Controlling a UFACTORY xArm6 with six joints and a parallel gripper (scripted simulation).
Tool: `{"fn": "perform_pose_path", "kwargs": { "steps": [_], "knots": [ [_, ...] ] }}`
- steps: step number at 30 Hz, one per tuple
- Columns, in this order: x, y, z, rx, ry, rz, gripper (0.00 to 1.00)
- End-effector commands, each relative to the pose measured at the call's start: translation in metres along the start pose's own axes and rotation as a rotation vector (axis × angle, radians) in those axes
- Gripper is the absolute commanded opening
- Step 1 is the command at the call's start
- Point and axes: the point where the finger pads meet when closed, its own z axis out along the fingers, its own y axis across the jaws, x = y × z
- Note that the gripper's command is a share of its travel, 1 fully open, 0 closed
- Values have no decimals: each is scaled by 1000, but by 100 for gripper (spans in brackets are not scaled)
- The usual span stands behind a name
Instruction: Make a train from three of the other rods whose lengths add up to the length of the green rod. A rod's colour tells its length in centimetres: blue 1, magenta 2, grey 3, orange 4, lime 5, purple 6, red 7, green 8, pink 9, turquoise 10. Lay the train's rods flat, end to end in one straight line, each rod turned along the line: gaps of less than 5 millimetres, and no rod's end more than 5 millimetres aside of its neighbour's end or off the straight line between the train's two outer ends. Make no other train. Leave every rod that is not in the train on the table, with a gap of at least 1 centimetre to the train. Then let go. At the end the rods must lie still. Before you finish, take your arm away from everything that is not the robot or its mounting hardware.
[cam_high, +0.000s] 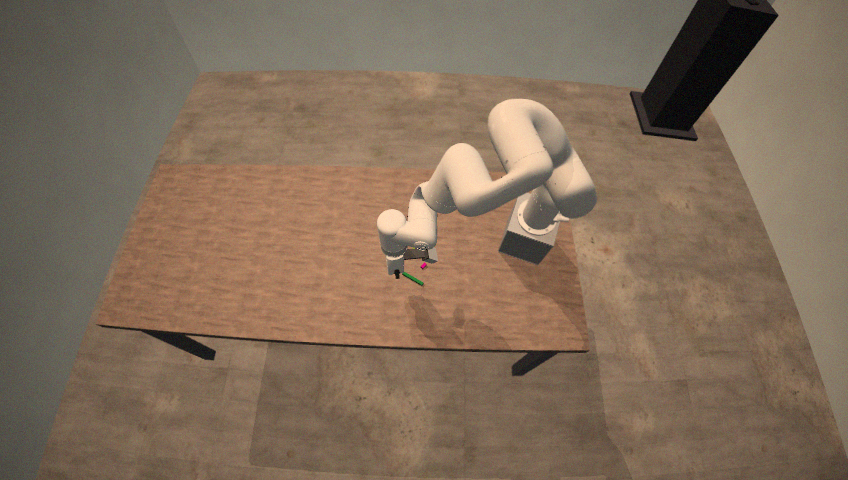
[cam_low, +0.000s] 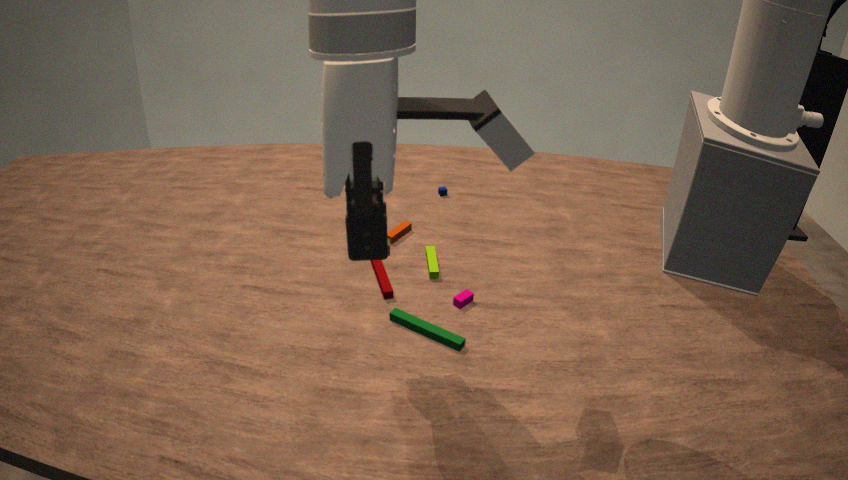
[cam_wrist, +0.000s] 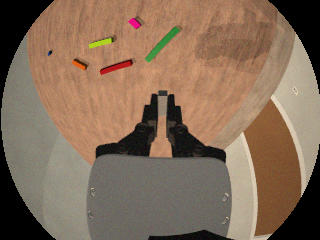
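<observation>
My gripper (cam_high: 397, 274) (cam_low: 367, 252) (cam_wrist: 162, 103) is shut on the grey rod (cam_wrist: 162, 106), high above the table; in the exterior view the fingers hide this rod. The green rod (cam_high: 412, 278) (cam_low: 427, 329) (cam_wrist: 162, 44) lies flat, nearest the front. The magenta rod (cam_high: 423, 265) (cam_low: 463, 298) (cam_wrist: 134, 23) lies behind its right end. The red rod (cam_low: 382, 278) (cam_wrist: 116, 67) lies behind its left end, partly hidden by the fingers in the exterior view. The lime rod (cam_low: 432, 259) (cam_wrist: 101, 43), orange rod (cam_low: 401, 230) (cam_wrist: 80, 64) and blue rod (cam_low: 442, 191) (cam_wrist: 50, 53) lie apart farther back.
The wooden table (cam_high: 238, 255) (cam_low: 178, 309) carries all the loose rods. The arm's base block (cam_high: 526, 245) (cam_low: 728, 214) stands at the right. The arm's shadow falls on the table in front of the green rod. A dark pillar (cam_high: 684, 65) stands on the floor behind.
</observation>
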Motion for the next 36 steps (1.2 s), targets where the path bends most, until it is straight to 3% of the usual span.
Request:
{"fn": "perform_pose_path", "kwargs": {
  "steps": [1,5,6,20,22,23,36],
  "knots": [
    [-2,-42,-1,2,-3,-25,4],
    [-2,-54,-1,2,-2,-33,4],
    [0,-76,-1,3,-2,-47,4],
    [21,-174,-1,4,0,-113,4],
    [21,-174,-1,4,0,-113,4],
    [29,-194,-1,3,0,-127,4],
    [71,-274,-1,-1,-4,-188,4]
  ]
}}
